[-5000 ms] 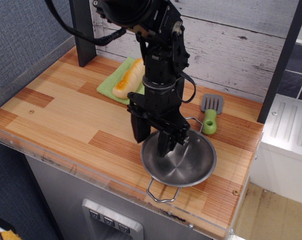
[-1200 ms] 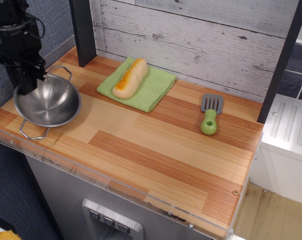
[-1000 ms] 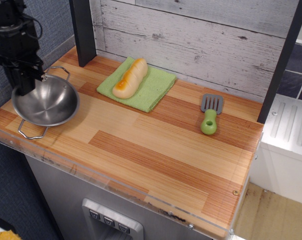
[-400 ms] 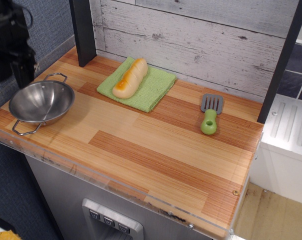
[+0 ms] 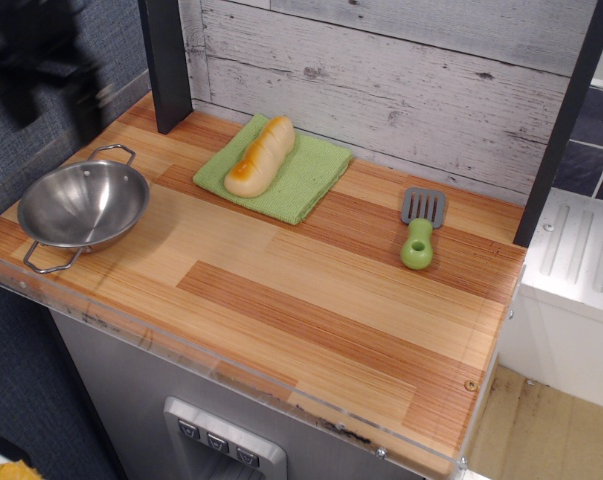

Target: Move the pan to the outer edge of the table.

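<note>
The black robot arm appears only as a dark, smeared mass in the upper left corner, above the far left end of the counter and clear of everything on it; its outline is too blurred to read any joint or link. The black gripper (image 5: 41, 60) sits somewhere within that blur, raised over the blue-grey wall panel, and whether its jaws are apart or together cannot be told; nothing is visibly between them and it touches no object. The round, shiny stainless-steel pan (image 5: 83, 205) with two thin wire loop handles rests upright on the striped light and reddish-brown wood-plank table (image 5: 311, 300), at the table's left end and close to the clear acrylic strip along the front edge. One handle points toward the back wall, the other toward the front left corner, just beside the strip. Well to the right of the pan, a green cloth (image 5: 296, 175) lies against the whitewashed plank wall with a yellow-orange bread roll (image 5: 259, 155) lying on it. Further right, apart from the cloth, lies a grey spatula with a green handle (image 5: 419, 228). A white side unit (image 5: 571, 270) at the right is cut off by the frame edge.
</note>
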`<state>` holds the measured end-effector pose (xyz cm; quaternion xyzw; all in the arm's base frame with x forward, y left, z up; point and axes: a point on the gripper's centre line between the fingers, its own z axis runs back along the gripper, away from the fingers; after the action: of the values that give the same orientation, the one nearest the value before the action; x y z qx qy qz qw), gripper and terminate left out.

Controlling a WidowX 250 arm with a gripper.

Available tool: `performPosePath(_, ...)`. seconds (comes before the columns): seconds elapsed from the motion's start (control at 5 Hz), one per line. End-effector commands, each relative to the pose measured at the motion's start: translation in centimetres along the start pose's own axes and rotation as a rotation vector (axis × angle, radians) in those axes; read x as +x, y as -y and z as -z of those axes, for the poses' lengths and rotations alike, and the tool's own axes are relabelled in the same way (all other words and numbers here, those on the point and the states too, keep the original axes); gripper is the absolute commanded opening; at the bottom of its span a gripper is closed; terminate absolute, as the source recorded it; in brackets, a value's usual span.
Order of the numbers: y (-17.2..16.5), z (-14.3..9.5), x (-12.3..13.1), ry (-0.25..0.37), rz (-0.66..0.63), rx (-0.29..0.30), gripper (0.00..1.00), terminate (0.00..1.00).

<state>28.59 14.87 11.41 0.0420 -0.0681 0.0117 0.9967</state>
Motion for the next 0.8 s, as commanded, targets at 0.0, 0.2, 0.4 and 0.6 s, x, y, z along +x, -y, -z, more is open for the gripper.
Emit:
performPosePath(0.0, 8.9, -0.2, 0.5, 0.004, 0.208, -0.008, 1.00, 0.00)
performPosePath(0.2, 11.8, 0.5, 0.8, -0.001, 0.290, 0.004, 1.00, 0.00)
performPosePath(0.4, 12.7, 1.0, 0.8, -0.015, 0.322, 0.019, 1.00, 0.00)
performPosePath(0.6, 12.8, 1.3, 0.4, -0.026, 0.275, -0.004, 1.00, 0.00)
